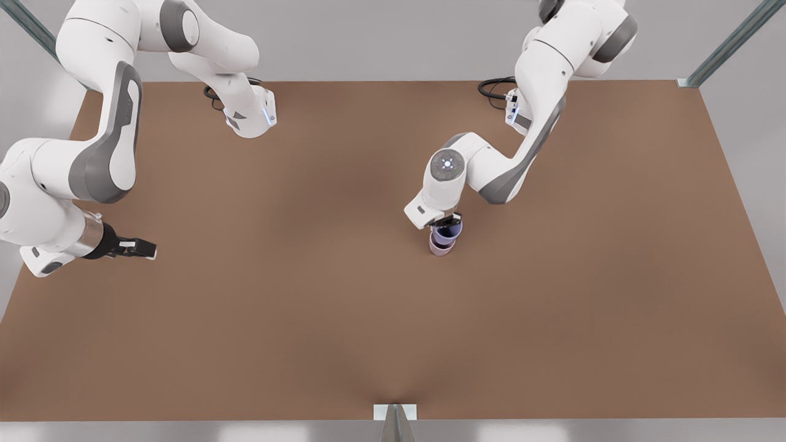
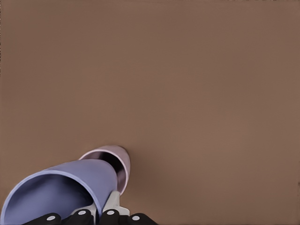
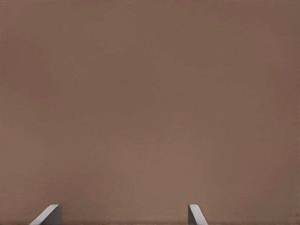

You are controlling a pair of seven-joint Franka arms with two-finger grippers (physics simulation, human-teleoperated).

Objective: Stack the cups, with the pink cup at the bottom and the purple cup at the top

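Brown tabletop spreads across most of the front view. At the front view's left, the right gripper hangs low over the tabletop's left edge, pointing sideways toward the middle, well apart from both cups; this arm waits. In the right wrist view its two fingertips stand wide apart with nothing between them, so its jaws are released.

Toward the front view's right of centre, the other arm bends down so that the left gripper sits directly over the cups. The purple cup is in its grasp: in the left wrist view the jaws pinch the cup's wall at the rim, with one finger showing on the outside of the wall, and the cup's open mouth faces the camera. The purple cup is above the pink cup, which stands upright on the tabletop. In the front view the purple cup's lower part seems to overlap the pink cup's rim, shifted slightly to the front view's right; whether it is seated inside or only just touching cannot be told. In the left wrist view the pink cup shows just past the purple cup's far edge.
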